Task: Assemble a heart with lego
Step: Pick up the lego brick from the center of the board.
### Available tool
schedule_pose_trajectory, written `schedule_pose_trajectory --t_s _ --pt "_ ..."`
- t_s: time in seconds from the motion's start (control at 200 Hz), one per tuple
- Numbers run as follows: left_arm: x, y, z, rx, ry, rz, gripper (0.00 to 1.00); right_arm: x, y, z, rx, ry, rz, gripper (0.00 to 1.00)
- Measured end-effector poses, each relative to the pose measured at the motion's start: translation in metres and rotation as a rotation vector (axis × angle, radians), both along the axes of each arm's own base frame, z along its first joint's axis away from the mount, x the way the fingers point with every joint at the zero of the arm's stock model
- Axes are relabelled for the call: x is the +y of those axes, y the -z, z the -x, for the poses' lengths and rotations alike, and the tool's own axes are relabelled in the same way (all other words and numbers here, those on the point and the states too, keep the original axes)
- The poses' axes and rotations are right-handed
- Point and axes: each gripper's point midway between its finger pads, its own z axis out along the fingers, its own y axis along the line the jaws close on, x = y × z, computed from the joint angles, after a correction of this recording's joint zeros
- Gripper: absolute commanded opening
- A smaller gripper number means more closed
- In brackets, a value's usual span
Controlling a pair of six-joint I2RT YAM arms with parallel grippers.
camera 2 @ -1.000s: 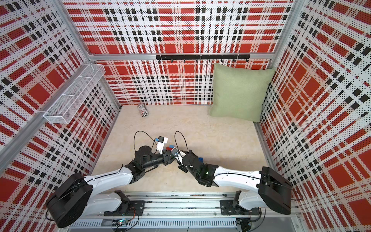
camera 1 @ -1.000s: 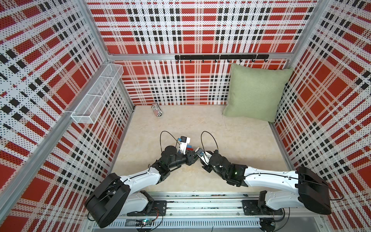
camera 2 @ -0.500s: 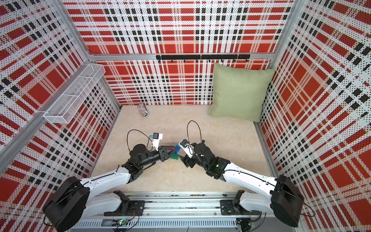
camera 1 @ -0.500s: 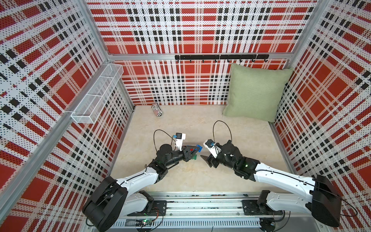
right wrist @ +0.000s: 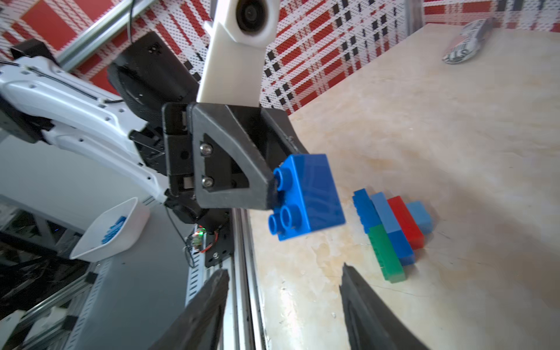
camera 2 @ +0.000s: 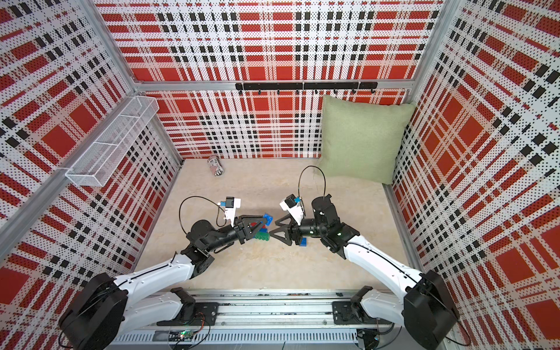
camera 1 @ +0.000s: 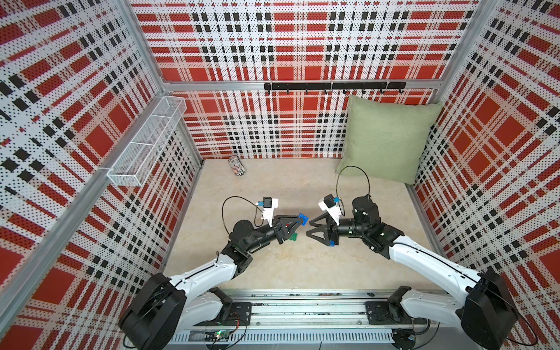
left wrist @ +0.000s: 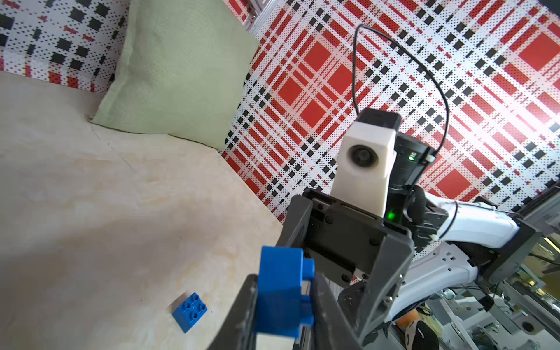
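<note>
Top views first: my left gripper (camera 1: 300, 221) is clenched on a small blue brick (camera 1: 304, 218), which it holds clear of the table (camera 1: 272, 188). The right gripper (camera 1: 309, 229) faces it from just beside, jaws parted and empty. The heart (camera 2: 261, 235), partly built, lies on the table directly under the left gripper, so the left arm is plainly the nearer. A loose blue brick (camera 2: 303, 241) sits beneath the right gripper. Left wrist view: the small blue brick (left wrist: 280, 291) fills the gap between my jaws with its studs turned sideways. The loose blue brick (left wrist: 190, 311) lies well apart on the table, and the heart does not show here. Right wrist view: the heart (right wrist: 391, 230) lies below and beyond the small blue brick (right wrist: 309, 197). Its green, blue and red strips lie flat, side by side, with their long axes parallel. Studs along the heart's near edge seem to face the same way as the brick's own. I judge the next move is a handover of the small blue brick from left gripper to right, not a press onto that edge.
</note>
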Motion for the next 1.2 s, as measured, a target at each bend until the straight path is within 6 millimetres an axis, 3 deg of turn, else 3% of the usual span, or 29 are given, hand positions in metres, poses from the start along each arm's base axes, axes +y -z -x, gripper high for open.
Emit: schedule_pose_trajectory --t_s 0.346,0.777,0.862,1.062,1.202 --pt "-0.007 -0.013 0.02 -0.057 0.066 0.032 0.15 0.001 -0.028 0.003 0.017 -0.066 -0.073 0.54" --pt "-0.007 -0.02 0.027 -0.091 0.089 0.048 0.2 0.004 -0.034 0.007 0.05 -0.12 -0.108 0.28" --pt "-0.006 -0.022 0.028 -0.101 0.09 0.056 0.29 0.003 -0.036 0.007 0.039 -0.115 -0.111 0.26" --pt "-0.006 -0.022 0.027 -0.095 0.089 0.057 0.64 0.002 -0.032 -0.001 0.025 -0.071 -0.093 0.24" --pt "0.006 -0.017 0.018 -0.067 0.034 0.058 0.7 0.0 -0.018 -0.014 0.005 0.015 -0.031 0.25"
